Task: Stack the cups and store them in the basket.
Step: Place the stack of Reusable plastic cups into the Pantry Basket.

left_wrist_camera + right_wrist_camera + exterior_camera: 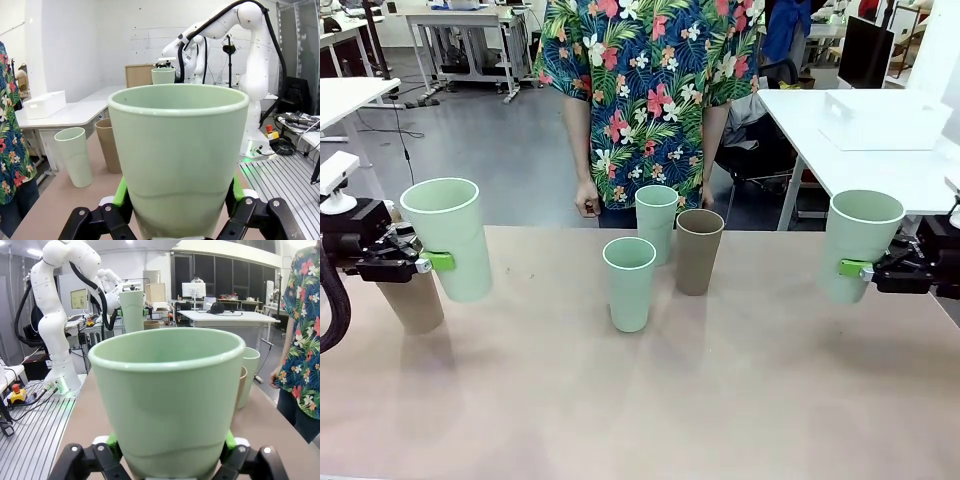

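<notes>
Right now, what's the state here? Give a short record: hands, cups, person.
left hand: shut on left mint cup
right hand: shut on right mint cup
centre: front mint cup, rear mint cup, centre tan cup, all upright, unstacked
left: left tan cup, upright beside the left hand
person: standing at far side, arms down
stacked: none

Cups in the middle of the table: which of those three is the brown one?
The tan cup, rightmost of the cluster in the front view. The front mint cup and the back mint cup are pale green.
</notes>
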{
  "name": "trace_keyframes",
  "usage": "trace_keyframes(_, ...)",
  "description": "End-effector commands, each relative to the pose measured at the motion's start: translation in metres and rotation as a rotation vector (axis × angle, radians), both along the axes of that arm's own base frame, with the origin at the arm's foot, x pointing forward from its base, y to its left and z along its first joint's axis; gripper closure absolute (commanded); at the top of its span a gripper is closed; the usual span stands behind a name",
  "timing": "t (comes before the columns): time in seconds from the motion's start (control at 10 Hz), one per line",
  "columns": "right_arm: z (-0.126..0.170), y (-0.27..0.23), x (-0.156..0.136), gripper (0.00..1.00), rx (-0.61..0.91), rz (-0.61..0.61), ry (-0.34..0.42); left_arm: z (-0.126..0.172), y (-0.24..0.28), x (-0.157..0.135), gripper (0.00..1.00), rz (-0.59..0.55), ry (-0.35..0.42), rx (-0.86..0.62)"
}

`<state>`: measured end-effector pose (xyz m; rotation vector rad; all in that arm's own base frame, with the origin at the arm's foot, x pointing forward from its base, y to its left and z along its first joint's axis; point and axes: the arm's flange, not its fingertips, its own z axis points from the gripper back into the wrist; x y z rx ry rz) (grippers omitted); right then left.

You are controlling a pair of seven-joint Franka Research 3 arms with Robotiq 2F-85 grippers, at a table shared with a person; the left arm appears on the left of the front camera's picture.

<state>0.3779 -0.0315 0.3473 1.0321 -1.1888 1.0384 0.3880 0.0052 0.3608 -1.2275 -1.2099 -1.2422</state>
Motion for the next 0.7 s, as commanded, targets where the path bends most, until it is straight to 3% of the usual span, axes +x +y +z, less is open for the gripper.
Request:
trace_keyframes(0.0, 0.0022, -0.0003, -0.0004, 0.15, 0.002, -0.001, -0.007, 0.0017, -0.0012, -0.0007, 0.13, -0.003, -0.006, -0.004)
trace_keyframes(0.6, 0.0022, -0.0003, -0.0004, 0.15, 0.002, -0.001, -0.007, 0.0017, -0.0012, -0.0007, 0.13, -0.003, -0.006, -0.004)
